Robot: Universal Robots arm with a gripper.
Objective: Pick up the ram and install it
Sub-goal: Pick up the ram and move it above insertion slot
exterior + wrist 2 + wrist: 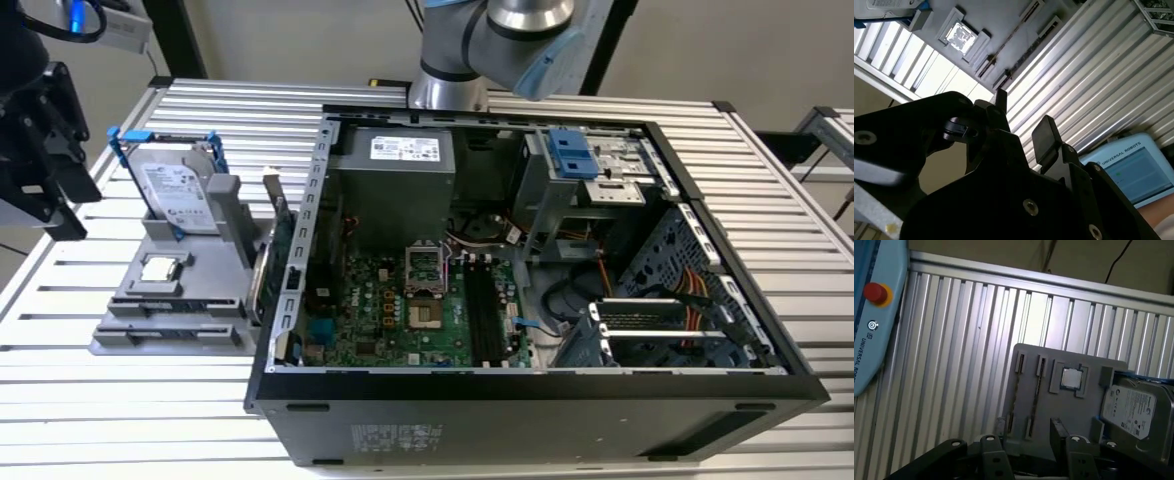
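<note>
The ram [1035, 396] is a thin dark board standing on its edge in a slot of the grey holder [1074, 412]. In the second wrist view the ram [1010, 44] reads as a thin dark line on that holder [989, 15]. In the exterior view the ram [263, 272] stands at the holder's front. My gripper [1029, 432] hovers above the holder, apart from the ram, open with nothing between its black fingers [1046, 135]. The long black memory slots [487, 318] lie on the green motherboard inside the case.
The open black computer case [534, 395] takes up the middle of the slatted metal table [80, 420]. On the holder also sit a silver hard drive in a blue frame [176, 190] and a small square CPU chip [160, 268]. A blue teach pendant [871, 315] lies on the table.
</note>
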